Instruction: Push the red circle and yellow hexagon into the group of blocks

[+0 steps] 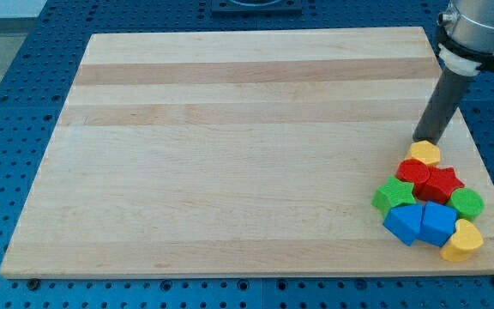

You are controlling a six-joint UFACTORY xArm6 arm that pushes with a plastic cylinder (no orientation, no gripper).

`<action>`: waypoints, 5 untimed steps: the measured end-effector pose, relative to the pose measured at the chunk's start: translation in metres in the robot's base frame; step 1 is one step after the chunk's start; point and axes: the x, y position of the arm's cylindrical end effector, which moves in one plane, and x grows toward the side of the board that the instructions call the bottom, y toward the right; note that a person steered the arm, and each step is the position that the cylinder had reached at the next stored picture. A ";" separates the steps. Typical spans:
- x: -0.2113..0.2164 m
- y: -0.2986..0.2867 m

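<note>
My tip (422, 140) rests on the board at the view's right, just above the yellow hexagon (424, 154) and touching or nearly touching it. The yellow hexagon sits at the top of a tight cluster. Directly below it is the red circle (413, 173), with a red star (442, 183) to its right. A green star (394, 196) lies at the cluster's left and a green round block (467, 204) at its right. Two blue blocks (403, 223) (436, 223) lie below, and a yellow heart (462, 242) is at the bottom right.
The wooden board (230, 154) lies on a blue perforated table (7, 103). The cluster sits near the board's right and bottom edges. The arm's grey body (478, 26) hangs over the board's top right corner.
</note>
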 end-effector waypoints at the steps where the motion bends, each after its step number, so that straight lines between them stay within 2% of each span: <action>1: 0.010 -0.001; 3: 0.027 -0.005; 4: 0.020 -0.005; 5: -0.022 -0.002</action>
